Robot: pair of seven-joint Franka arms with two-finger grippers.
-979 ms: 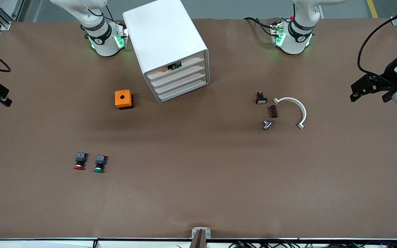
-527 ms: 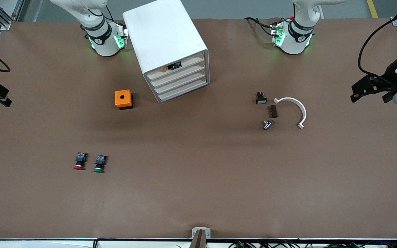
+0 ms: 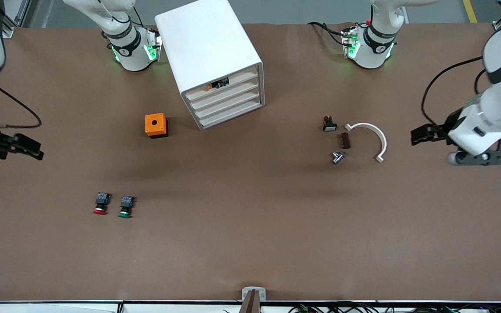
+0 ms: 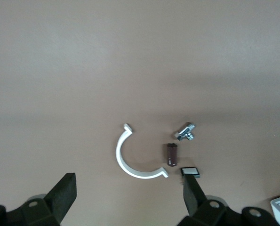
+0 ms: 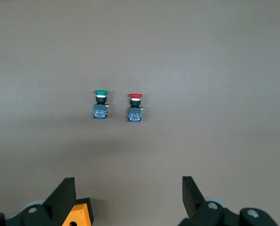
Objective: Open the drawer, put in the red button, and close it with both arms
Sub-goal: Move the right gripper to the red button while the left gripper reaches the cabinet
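Observation:
The white cabinet (image 3: 209, 48) stands near the robots' bases. Its top drawer (image 3: 218, 83), with the dark notch, sits flush with the three plain ones. The red button (image 3: 100, 204) lies on the table near the right arm's end, beside a green-capped one (image 3: 125, 206). Both also show in the right wrist view, red (image 5: 135, 107) and green (image 5: 100, 104). My right gripper (image 3: 31, 148) (image 5: 128, 193) is open and empty in the air, with both buttons ahead of it. My left gripper (image 3: 420, 134) (image 4: 129, 188) is open and empty over the left arm's end of the table.
An orange box with a hole (image 3: 156, 125) (image 5: 78, 214) sits beside the cabinet. A white C-shaped clip (image 3: 374, 139) (image 4: 130, 160), a brown block (image 3: 345, 140), a metal fitting (image 3: 337, 157) and a small black switch (image 3: 329, 124) lie below the left gripper's view.
Both arms have swung in from the table's ends toward the middle, and both grippers have moved nearer to the objects. Nothing on the table has moved.

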